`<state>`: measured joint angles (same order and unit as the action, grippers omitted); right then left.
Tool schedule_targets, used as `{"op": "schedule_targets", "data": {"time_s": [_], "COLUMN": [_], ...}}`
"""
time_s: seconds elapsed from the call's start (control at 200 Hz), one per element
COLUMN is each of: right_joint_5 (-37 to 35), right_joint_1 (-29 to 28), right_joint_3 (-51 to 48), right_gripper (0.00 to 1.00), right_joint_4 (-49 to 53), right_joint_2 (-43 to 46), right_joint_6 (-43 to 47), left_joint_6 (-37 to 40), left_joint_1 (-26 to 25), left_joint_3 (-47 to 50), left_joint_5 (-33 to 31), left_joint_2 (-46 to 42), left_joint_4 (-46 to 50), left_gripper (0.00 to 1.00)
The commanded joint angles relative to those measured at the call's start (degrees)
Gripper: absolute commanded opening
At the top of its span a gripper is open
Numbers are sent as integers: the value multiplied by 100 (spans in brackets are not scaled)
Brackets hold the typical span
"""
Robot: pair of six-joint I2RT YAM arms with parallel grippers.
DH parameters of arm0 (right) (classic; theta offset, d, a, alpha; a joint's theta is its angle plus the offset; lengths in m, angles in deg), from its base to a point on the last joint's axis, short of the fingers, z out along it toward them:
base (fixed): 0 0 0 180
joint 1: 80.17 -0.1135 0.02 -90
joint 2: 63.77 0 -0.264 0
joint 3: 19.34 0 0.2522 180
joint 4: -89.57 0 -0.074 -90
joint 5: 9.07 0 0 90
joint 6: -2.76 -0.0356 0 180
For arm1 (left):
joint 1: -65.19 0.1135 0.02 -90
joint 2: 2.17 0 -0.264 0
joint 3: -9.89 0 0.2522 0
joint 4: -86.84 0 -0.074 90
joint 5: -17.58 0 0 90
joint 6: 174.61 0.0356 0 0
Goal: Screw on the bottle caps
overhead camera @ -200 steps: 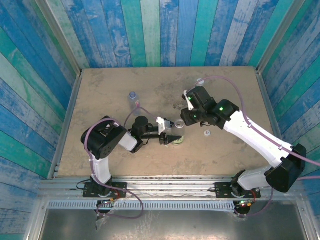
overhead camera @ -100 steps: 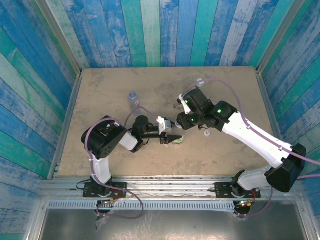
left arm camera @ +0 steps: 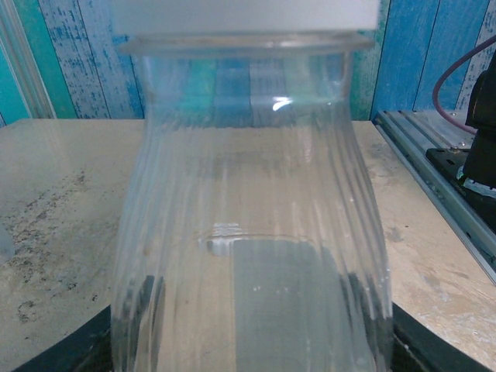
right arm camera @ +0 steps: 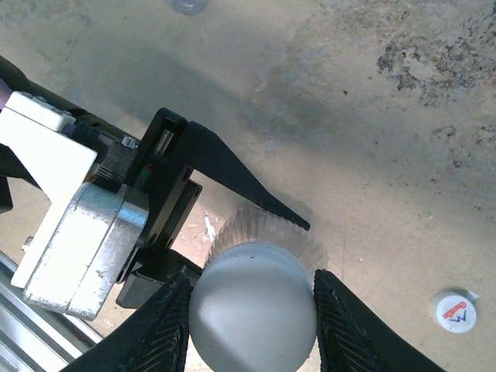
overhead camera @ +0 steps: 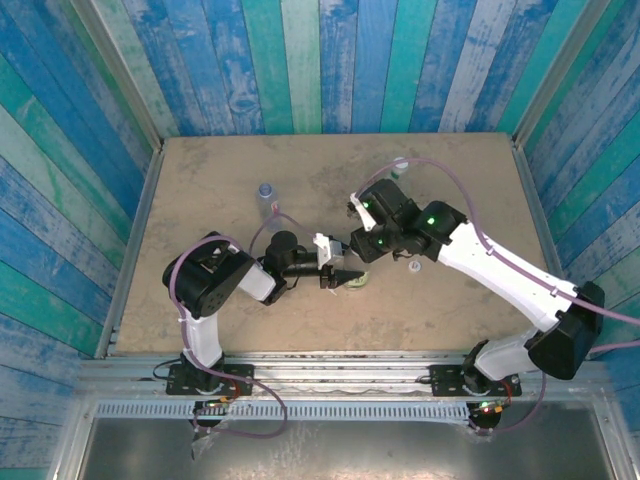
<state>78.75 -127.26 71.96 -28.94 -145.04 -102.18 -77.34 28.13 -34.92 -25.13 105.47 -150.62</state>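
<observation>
Containers: clear ribbed bottle (overhead camera: 358, 283) stands near the table's middle, a little toward the near edge. The left gripper (overhead camera: 350, 278) is clamped on its body from the left. The left wrist view puts the bottle (left arm camera: 248, 217) right against the lens, upright, with dark fingers (left arm camera: 54, 356) at both lower corners. A grey rectangle shows through the lower wall. Cannot tell whether it holds liquid.

White cap (right arm camera: 252, 298) sits on the bottle's neck. The right gripper (right arm camera: 252, 310) holds it from above, a pad pressed to each side. The left wrist view catches the cap (left arm camera: 248, 12) as a white band across the top edge, above the neck ring.

Loose cap (overhead camera: 413, 267) lies flat on the table (overhead camera: 200, 300), just right of the held bottle and apart from it. A second bottle (overhead camera: 265, 192) stands upright left of centre, close beside the left arm. A third bottle (overhead camera: 399, 163) stands toward the far edge beside the right arm's cable.

Room: far left corner of the tabletop is open. Plank walls (overhead camera: 60, 200) close three sides. Both grippers crowd one spot.

Views: the right wrist view alone shows the printed mark on the loose cap (right arm camera: 455, 311), the bottle's ribbed shoulder (right arm camera: 267, 229) under the cap, and one left finger (right arm camera: 232, 174) reaching past it. The left wrist view shows the metal rail (left arm camera: 434, 178) along the table edge.
</observation>
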Motion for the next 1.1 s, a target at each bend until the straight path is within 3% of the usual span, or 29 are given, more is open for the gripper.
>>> {"op": "schedule_targets", "data": {"time_s": [0.0, 0.316, 0.591, 0.947, 1.097], "right_joint_5": [-139, -73, 80, 16, -17], "right_joint_1": [-46, -46, -70, -155, -155], "right_joint_3": [178, 240, -168, -223, -23], "right_gripper": [43, 43, 41, 42, 50], "right_joint_4": [249, 410, -62, -194, -143], "right_joint_2": [-161, -273, 57, -49, -121], "right_joint_6": [140, 173, 237, 219, 232], "left_joint_6": [147, 114, -239, -181, -54], "left_joint_1": [1, -2, 50, 50, 50], "left_joint_3": [37, 29, 90, 55, 53], "left_joint_5": [0, -32, -92, -96, -130], "left_joint_2": [188, 217, 316, 302, 266], "left_joint_4": [484, 460, 8, 149, 297], "left_gripper": [61, 61, 61, 62, 62]}}
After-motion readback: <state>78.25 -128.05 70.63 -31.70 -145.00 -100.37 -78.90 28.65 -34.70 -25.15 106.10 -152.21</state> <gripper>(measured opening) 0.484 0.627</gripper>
